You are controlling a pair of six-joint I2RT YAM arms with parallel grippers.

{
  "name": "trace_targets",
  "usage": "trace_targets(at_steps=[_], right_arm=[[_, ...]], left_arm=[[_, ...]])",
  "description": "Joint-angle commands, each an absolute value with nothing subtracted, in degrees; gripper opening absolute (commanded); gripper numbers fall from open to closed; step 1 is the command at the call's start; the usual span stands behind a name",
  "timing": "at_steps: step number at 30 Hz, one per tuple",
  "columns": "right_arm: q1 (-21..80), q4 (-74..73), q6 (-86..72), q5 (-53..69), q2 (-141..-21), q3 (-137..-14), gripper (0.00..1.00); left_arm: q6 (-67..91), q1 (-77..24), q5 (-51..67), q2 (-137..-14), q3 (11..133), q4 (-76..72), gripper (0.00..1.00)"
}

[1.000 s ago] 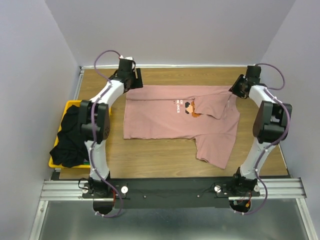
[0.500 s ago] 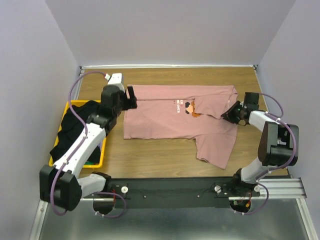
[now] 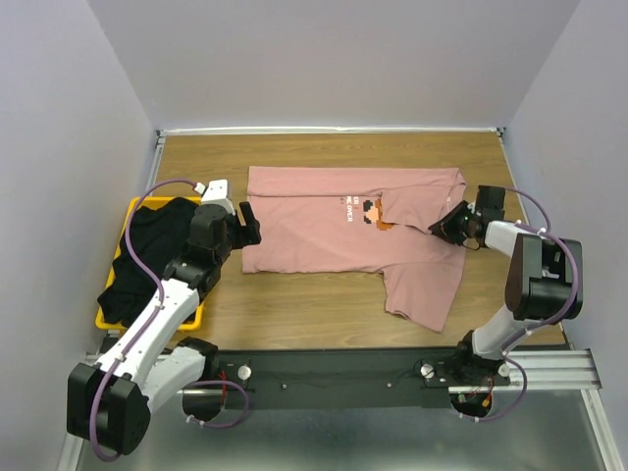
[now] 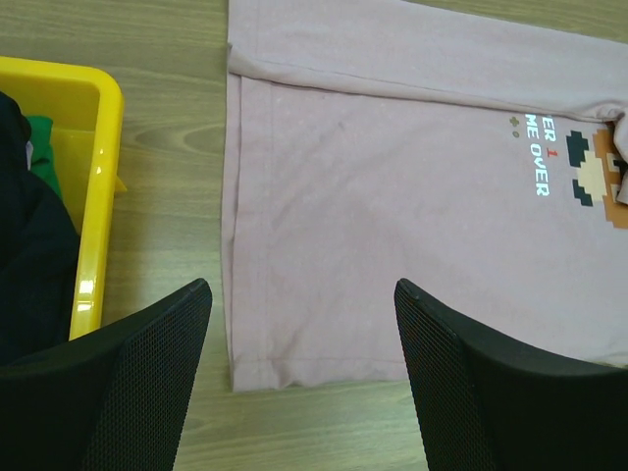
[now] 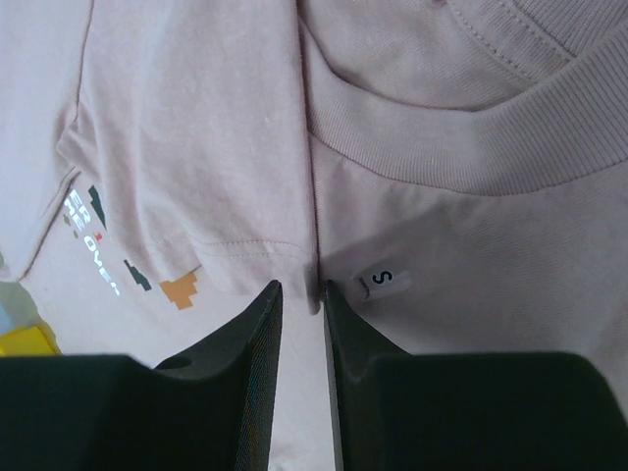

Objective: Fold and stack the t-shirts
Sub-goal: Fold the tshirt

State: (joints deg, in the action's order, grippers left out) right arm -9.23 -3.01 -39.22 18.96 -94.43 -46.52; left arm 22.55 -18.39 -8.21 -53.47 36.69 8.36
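A dusty-pink t-shirt (image 3: 324, 231) with a pixel-art face and white text lies spread on the wooden table, one sleeve folded in over its chest. My left gripper (image 3: 249, 229) hovers open over the middle of the shirt's left hem edge; nothing sits between its fingers (image 4: 157, 363). My right gripper (image 3: 441, 224) is down on the cloth beside the collar (image 5: 471, 147). Its jaws are nearly together, pinching the folded sleeve's edge (image 5: 316, 290) next to the size tag (image 5: 383, 282). A black t-shirt (image 3: 147, 257) lies heaped in the basket.
A yellow plastic basket (image 3: 188, 316) stands at the table's left edge, its wall (image 4: 93, 196) close to my left gripper, with something green (image 4: 39, 157) inside. Grey walls close in the far side and both flanks.
My left arm swung back from the shirt's far-left corner to the middle of its left edge, still open. My right gripper came down from the far-right corner to the folded sleeve and narrowed its jaws.
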Motion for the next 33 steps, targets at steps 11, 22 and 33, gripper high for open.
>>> trace_targets(at_steps=[11,22,33], right_arm=[[-9.58,-1.32,-39.64,18.28,-96.16,-45.26,0.09],[-9.67,-6.59,-36.39,15.04,-90.97,-46.05,0.02],[-9.67,-10.81,-31.56,10.46,-91.41,-46.67,0.18]], left_arm=[[22.85,-18.37,-9.32,-54.75,36.91,6.15,0.83],[23.55,-18.37,-9.23,-54.58,36.83,7.03,0.83],[28.03,-18.37,-11.16,-57.92,39.55,15.63,0.83]])
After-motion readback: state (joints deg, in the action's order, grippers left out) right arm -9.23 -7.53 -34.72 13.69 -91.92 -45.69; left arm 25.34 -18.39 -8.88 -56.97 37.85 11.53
